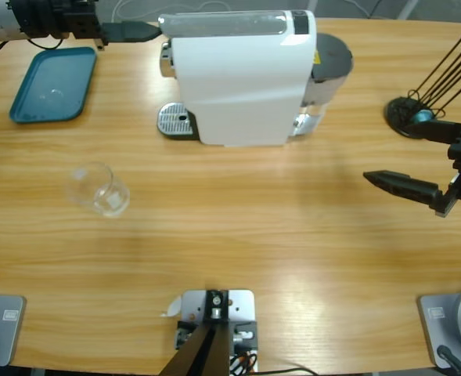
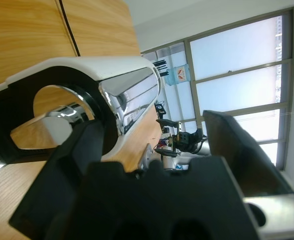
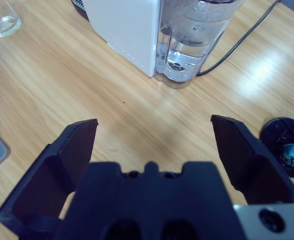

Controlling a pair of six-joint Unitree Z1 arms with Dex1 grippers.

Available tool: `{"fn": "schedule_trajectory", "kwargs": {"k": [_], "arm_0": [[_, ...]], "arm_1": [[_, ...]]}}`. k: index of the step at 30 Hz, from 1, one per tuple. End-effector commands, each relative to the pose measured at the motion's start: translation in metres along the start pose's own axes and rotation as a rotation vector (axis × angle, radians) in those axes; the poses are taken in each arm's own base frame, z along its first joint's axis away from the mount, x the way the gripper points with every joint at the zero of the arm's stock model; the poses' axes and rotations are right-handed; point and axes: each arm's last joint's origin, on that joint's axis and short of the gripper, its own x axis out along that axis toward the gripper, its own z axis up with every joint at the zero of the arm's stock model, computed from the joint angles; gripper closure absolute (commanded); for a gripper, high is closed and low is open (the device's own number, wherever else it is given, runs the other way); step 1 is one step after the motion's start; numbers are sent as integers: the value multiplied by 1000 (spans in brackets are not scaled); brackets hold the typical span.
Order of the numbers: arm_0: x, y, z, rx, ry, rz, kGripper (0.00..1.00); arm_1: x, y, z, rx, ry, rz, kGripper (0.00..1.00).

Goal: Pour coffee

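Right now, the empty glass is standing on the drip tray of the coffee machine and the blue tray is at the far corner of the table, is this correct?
Not quite. The high view shows the glass on the bare table, well away from the coffee machine, whose drip tray holds nothing. The blue tray is at the far corner, as you said.

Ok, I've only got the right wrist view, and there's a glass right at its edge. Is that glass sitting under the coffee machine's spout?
Observer: No. The high view shows the glass standing on the table, apart from the machine's drip tray.
Operator: Where's the left end effector?
Observer: The left end effector is at the top front of the coffee machine, with its jaws open.
Operator: Anything else at that end?
Observer: A teal tray lies on the table beside the machine's front.
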Motion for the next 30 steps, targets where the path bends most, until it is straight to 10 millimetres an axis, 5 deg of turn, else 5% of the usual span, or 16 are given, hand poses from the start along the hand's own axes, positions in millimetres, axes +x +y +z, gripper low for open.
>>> {"fn": "schedule_trajectory", "kwargs": {"k": [1, 4, 30], "arm_0": [[10, 18, -1, -45, 33, 8, 618], [8, 12, 0, -31, 26, 0, 994], [-14, -60, 9, 139, -78, -69, 1000]], "arm_1": [[-1, 1, -7, -15, 17, 7, 0], [-1, 1, -7, -16, 17, 7, 0], [-2, 2, -7, -17, 14, 8, 0]]}}
